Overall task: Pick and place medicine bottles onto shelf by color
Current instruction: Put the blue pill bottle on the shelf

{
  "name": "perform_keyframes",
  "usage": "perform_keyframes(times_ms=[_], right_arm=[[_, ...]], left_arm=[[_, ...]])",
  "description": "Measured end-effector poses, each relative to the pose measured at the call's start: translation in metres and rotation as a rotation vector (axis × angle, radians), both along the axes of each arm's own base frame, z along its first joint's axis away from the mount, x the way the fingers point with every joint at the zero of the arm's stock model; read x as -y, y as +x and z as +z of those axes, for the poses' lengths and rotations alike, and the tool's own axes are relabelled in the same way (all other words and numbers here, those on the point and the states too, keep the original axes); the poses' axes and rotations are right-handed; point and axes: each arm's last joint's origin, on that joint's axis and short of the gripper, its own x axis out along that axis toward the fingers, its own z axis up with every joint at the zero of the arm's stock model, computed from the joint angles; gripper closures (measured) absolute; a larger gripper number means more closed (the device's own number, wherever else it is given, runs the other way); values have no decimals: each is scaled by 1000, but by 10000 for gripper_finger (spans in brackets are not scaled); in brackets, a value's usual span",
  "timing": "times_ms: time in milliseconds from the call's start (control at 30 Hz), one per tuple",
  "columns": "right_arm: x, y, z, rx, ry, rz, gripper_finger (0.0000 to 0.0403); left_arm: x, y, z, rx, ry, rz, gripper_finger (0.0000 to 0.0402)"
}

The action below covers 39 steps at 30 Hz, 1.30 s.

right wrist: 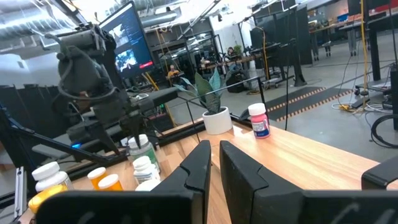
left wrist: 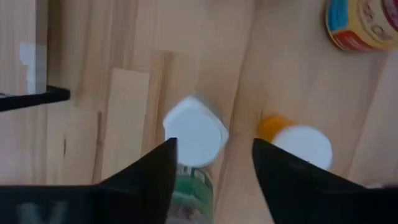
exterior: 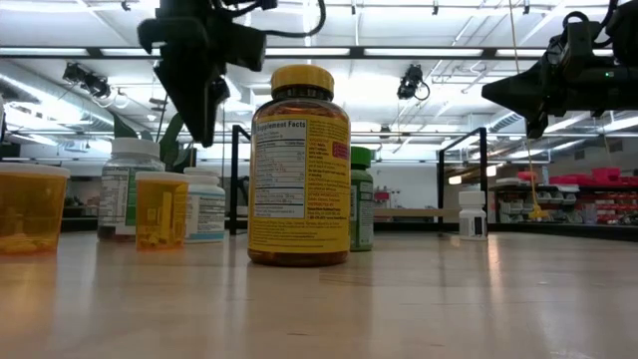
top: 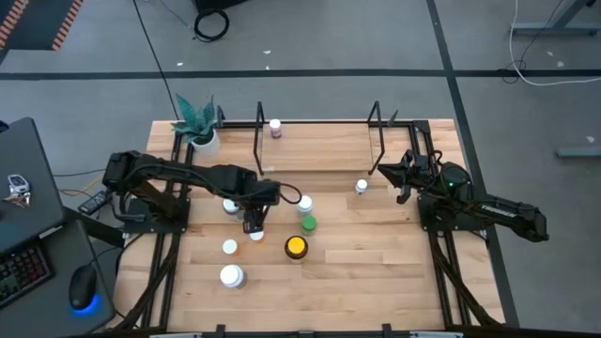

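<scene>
Pickup step underway: left gripper [left wrist: 211, 165] hovering open-jawed over white-capped bottle [left wrist: 196, 132] near table [top: 376, 272] centre, needing descent and closing; right gripper [top: 399, 174] waiting closed beside shelf [top: 319, 148].

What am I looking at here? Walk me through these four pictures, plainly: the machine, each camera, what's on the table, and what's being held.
Two dark robot arms work at a wooden table. One camera looks straight down, one sits at tabletop height, and one rides on each wrist. Pill bottles stand about, including a large yellow-capped bottle and a green bottle; one bottle with a pink label already stands on the shelf. The left gripper hangs open over a white-capped bottle, not holding it. The right gripper is shut and empty, waiting by the shelf.
</scene>
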Motion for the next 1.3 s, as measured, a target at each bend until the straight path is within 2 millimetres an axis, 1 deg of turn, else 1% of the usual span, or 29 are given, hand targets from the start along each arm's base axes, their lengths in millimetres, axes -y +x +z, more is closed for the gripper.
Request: perform_keyframes(times_ms=[200,300,367,633,700,900,1067,1200,1300], right_arm=[[0,0,0,0,0,0,361],[0,0,0,0,0,0,361],[0,0,0,0,0,0,361],[0,0,0,0,0,0,361],[0,0,0,2,-1,0,361],[0,0,0,1,-1,0,361],[0,0,0,1,-1,0,361],[0,0,1,7,-3,0,361],[0,0,1,11,-4,1,361]], left_arm=[[-3,0,-2,-4,5,11,95],[-7,0,-2,-1,3,34,66],[-10,1,-4,4,-2,51,56],[-21,0,-37,-6,-87,62,55],[-23,0,-42,11,-108,65,55],[-24,-5,-56,-22,-123,89,55],[-24,0,-63,-17,-132,127,56],[-24,1,-74,-69,-130,144,58],[-24,3,-82,-105,-128,146,70]])
